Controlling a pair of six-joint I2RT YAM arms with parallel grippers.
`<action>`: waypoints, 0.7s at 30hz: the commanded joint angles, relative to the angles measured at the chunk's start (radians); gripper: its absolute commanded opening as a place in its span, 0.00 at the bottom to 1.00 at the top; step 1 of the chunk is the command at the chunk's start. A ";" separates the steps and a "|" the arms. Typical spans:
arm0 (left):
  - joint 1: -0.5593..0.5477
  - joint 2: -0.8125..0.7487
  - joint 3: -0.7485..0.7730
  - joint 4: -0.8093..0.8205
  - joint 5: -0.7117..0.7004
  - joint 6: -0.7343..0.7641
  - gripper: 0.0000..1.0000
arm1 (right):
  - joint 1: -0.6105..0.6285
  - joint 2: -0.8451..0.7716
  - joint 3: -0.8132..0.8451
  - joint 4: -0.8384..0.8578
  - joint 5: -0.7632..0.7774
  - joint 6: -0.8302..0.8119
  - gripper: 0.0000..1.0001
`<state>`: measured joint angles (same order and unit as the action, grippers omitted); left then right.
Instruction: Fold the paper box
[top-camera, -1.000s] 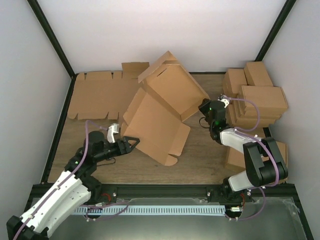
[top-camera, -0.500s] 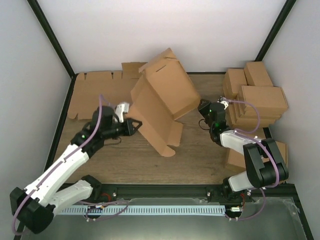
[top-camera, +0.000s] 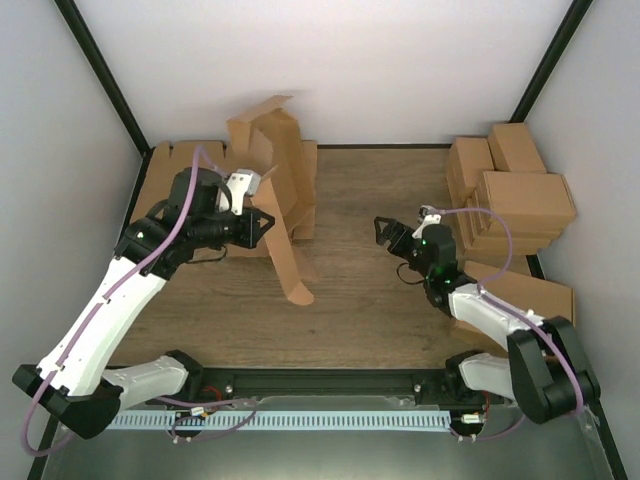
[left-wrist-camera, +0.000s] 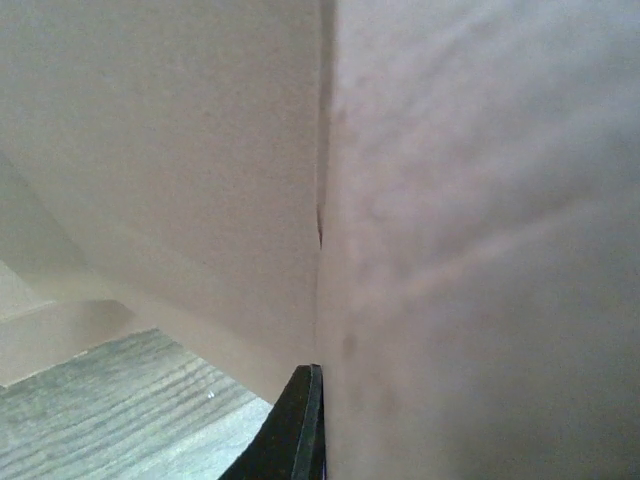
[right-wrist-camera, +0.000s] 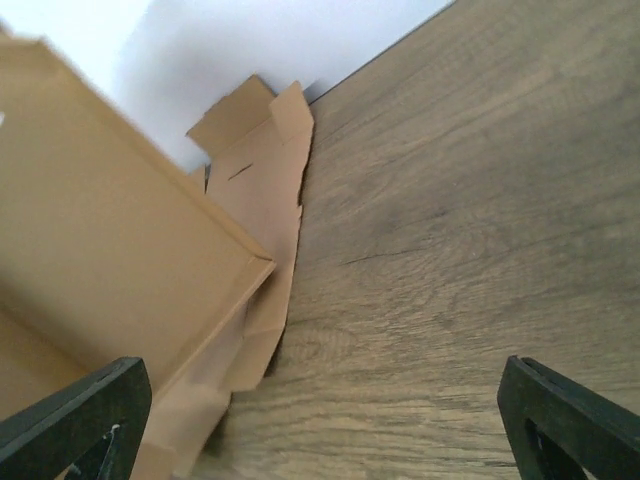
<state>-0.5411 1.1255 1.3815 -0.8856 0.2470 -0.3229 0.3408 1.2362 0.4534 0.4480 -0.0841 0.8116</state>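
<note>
The paper box (top-camera: 283, 178) stands tipped up on edge at the back left of the table, one flap (top-camera: 298, 292) hanging down toward the wood. My left gripper (top-camera: 262, 222) is shut on a panel of the box from its left side. In the left wrist view brown cardboard (left-wrist-camera: 450, 200) fills the frame, and one black finger (left-wrist-camera: 298, 430) lies flat against it. My right gripper (top-camera: 390, 232) hangs open and empty over the table's middle, apart from the box. In the right wrist view the box (right-wrist-camera: 100, 250) shows at the left, beyond the wide-spread fingertips (right-wrist-camera: 80, 415).
A bundle of flat notched cardboard sheets (top-camera: 170, 160) lies at the back left behind the box. Several brown cartons (top-camera: 520, 190) are stacked at the right, with one more (top-camera: 525, 295) near the right arm. Bare wood (top-camera: 360, 300) lies between the arms.
The left gripper shut on the box and swung it up and to the back left, onto its edge. The right gripper opened, let go of the box and drew back toward the middle.
</note>
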 joint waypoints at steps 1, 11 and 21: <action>0.001 0.003 0.030 -0.067 0.119 0.059 0.04 | -0.011 -0.089 0.039 -0.152 -0.072 -0.286 0.98; 0.002 -0.016 0.001 -0.090 0.234 0.083 0.04 | -0.062 0.144 0.357 -0.357 -0.273 -0.560 0.83; 0.001 -0.065 -0.016 -0.075 0.355 0.073 0.04 | -0.062 0.285 0.473 -0.345 -0.185 -0.557 0.72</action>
<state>-0.5415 1.0855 1.3724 -0.9756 0.5522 -0.2573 0.2829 1.5204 0.8619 0.1398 -0.3367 0.2752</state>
